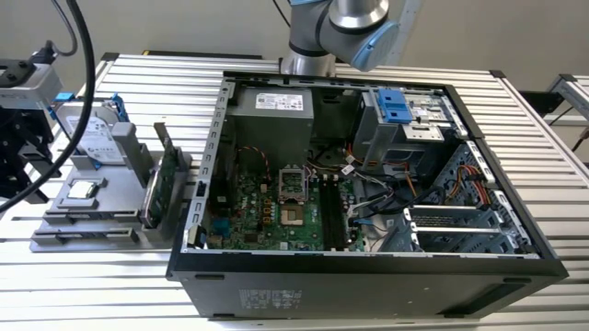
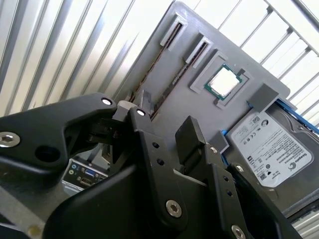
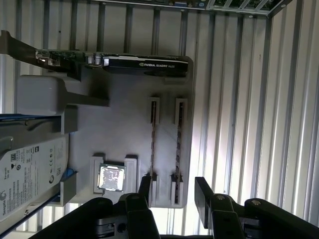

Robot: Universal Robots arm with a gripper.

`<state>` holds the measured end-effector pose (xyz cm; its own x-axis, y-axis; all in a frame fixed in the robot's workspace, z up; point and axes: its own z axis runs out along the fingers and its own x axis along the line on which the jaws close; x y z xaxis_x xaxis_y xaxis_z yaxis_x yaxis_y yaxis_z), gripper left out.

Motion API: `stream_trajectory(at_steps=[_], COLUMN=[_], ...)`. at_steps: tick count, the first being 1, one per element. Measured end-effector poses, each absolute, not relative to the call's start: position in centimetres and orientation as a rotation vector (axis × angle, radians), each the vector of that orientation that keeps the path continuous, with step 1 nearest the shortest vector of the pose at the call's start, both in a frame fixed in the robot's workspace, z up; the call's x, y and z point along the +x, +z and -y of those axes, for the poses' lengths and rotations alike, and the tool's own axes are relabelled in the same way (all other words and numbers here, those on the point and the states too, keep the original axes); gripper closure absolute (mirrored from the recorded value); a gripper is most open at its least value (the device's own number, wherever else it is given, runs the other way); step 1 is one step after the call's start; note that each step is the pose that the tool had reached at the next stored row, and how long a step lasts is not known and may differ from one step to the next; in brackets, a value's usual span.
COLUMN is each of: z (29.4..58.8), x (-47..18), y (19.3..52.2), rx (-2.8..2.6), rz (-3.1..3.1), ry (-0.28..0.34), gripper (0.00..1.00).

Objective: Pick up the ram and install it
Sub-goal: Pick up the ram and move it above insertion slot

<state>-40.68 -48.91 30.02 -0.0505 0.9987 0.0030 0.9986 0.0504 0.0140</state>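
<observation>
Above the grey tray (image 3: 124,124) on the table (image 3: 239,99), the gripper (image 3: 173,189) is seen spread and empty. One ram (image 3: 177,149), standing on edge in its slot, is lined up between the fingers. A second stick (image 3: 152,144) stands just beside it, close under one finger. If the descent is slightly off line, that neighbour could be struck, or the thin board pinched askew. The open computer case (image 1: 368,289) lies well apart.
</observation>
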Motion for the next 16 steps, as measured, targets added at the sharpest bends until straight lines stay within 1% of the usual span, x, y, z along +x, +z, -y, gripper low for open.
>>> stream_trajectory(at_steps=[16], z=[48.9], x=[-40.7], y=[28.9], rx=[2.160], rz=[-2.271], ry=[0.019], gripper=[0.00])
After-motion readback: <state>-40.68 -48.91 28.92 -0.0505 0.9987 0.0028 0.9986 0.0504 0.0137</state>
